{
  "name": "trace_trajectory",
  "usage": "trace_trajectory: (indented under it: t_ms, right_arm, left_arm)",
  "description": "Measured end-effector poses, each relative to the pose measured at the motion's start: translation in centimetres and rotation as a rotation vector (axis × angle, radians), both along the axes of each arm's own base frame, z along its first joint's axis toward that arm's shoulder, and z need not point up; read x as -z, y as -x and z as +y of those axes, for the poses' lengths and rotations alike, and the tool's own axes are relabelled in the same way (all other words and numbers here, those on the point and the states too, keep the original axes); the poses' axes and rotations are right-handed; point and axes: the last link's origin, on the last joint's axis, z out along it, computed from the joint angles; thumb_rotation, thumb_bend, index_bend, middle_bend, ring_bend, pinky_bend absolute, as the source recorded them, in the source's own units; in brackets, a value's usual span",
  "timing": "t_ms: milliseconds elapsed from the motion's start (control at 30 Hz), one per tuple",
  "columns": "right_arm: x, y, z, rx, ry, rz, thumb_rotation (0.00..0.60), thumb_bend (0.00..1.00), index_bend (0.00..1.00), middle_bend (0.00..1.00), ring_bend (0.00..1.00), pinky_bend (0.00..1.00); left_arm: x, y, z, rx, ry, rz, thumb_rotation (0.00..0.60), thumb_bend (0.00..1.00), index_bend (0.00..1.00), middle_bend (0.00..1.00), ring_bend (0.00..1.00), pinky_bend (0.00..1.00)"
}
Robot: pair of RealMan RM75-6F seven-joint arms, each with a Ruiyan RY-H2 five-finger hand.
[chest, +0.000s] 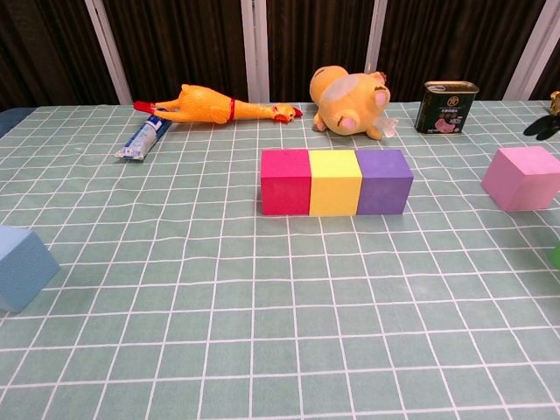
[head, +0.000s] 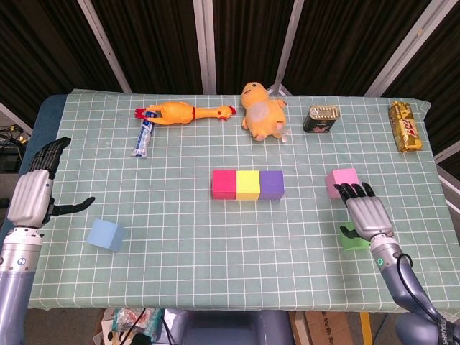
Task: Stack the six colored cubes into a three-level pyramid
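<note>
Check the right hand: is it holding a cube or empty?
Empty. The right hand is open, fingers spread, above the green cube, with the pink cube untouched just beyond its fingertips.
</note>
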Motion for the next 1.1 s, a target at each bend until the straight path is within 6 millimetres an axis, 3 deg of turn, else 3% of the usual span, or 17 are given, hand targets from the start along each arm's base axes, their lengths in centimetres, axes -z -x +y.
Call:
trace_trajectory:
  t_ms: [433, 933, 1100]
  right_arm:
    - [-0.3, 2.3, 2.2, 0.031, -0.096, 0.079, 0.600, 0.31, 0.00, 0.11, 0.08, 0.01]
    - [0.0, 4.6, 2.9, 0.106, -0.152, 0.128, 0.600, 0.31, 0.00, 0.11, 0.08, 0.01]
    - [0.3, 5.3, 2.7, 0.121, -0.147, 0.125, 0.600, 0.31, 0.00, 0.19, 0.10, 0.01]
  left_arm:
    - [0.0, -0.2, -0.2, 0.007, 0.002, -0.003, 0.600, 0.07, 0.00, 0.04, 0.00, 0.05]
    - [0.3, -0.2, -0.3, 0.009, 0.013, 0.004, 0.600, 0.07, 0.00, 0.04, 0.00, 0.05]
    - [0.3, -0.2, -0.2, 0.007, 0.013, 0.006, 0.600, 0.07, 0.00, 0.04, 0.00, 0.05]
